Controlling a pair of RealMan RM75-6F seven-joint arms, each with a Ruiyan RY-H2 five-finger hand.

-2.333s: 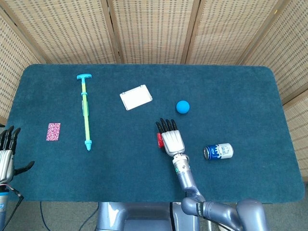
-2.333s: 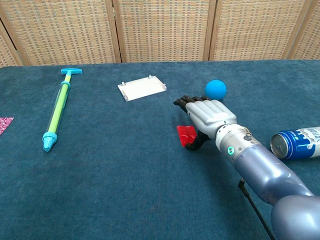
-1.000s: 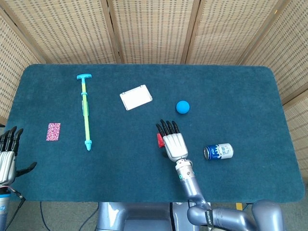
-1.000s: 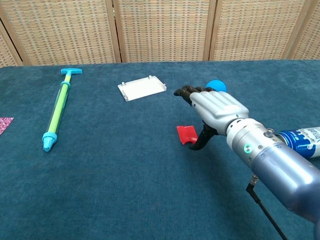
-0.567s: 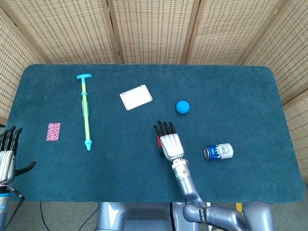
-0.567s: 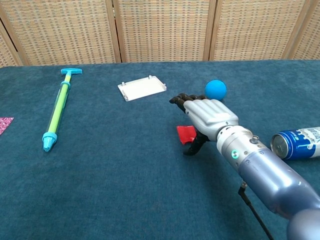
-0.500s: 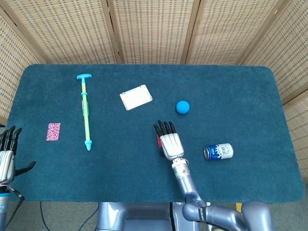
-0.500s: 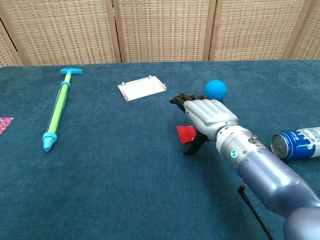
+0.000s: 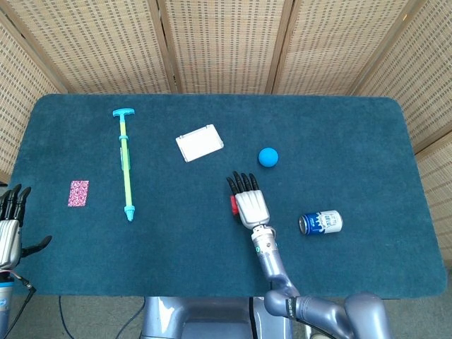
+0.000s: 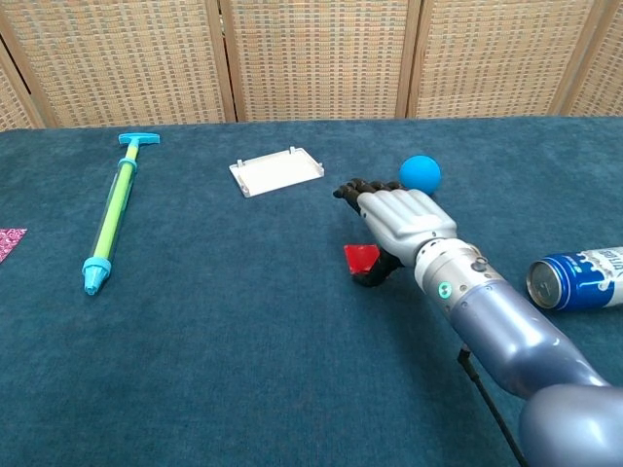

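Red block (image 10: 362, 259) sits just off my right hand's (image 10: 397, 216) thumb side, under spread, empty fingers.

My right hand (image 10: 397, 216) has a pale silver-grey back and black fingers (image 10: 350, 187). Its wrist is a grey cylinder with a small green light, joined to a smooth blue-grey forearm trailing a thin black cable. My left hand (image 9: 7, 229) matches it.
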